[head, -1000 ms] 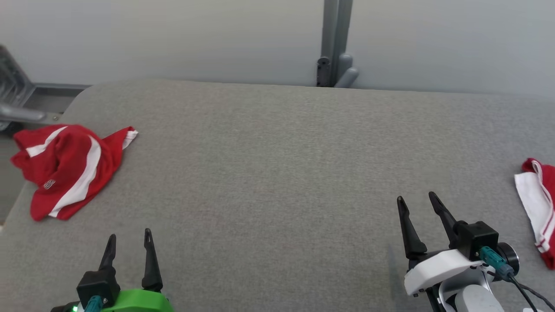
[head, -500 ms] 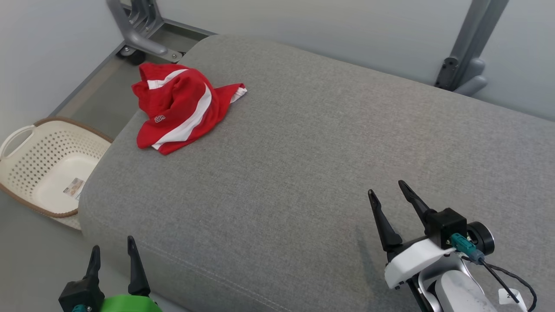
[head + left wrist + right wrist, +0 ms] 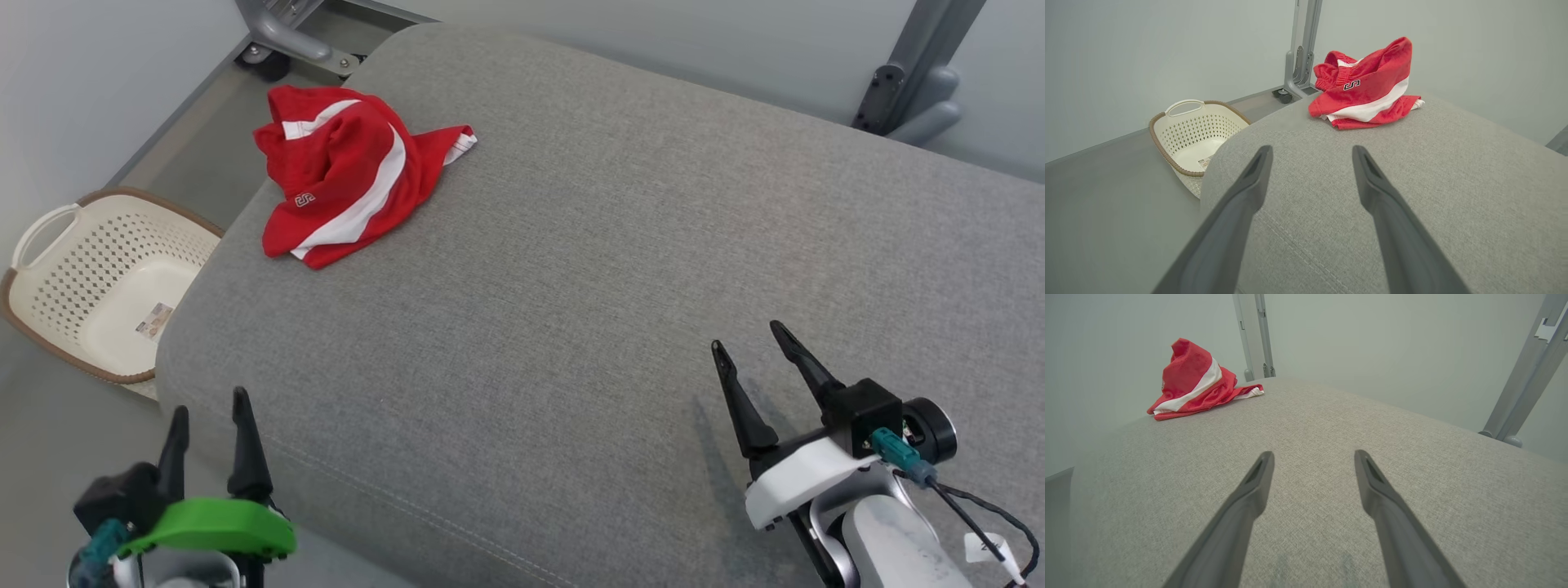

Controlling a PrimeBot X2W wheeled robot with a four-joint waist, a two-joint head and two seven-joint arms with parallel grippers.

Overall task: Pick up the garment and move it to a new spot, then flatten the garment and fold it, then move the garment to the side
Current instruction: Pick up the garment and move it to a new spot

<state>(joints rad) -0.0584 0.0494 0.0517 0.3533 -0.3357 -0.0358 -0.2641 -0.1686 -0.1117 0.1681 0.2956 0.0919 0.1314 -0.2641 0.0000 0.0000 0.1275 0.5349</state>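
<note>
The garment is a crumpled red piece with white stripes, heaped at the far left corner of the grey padded table. It also sits ahead in the left wrist view and at the upper left in the right wrist view. My left gripper hangs open off the table's near left corner, well short of the garment. My right gripper stands open over the table's near right part, nothing between its fingers.
A cream perforated laundry basket stands on the floor left of the table, also in the left wrist view. Grey metal frame posts rise behind the table by the pale wall.
The head camera has swung left and down, so the garment now lies higher and nearer the middle and the basket has come into view. Both grippers stay open.
</note>
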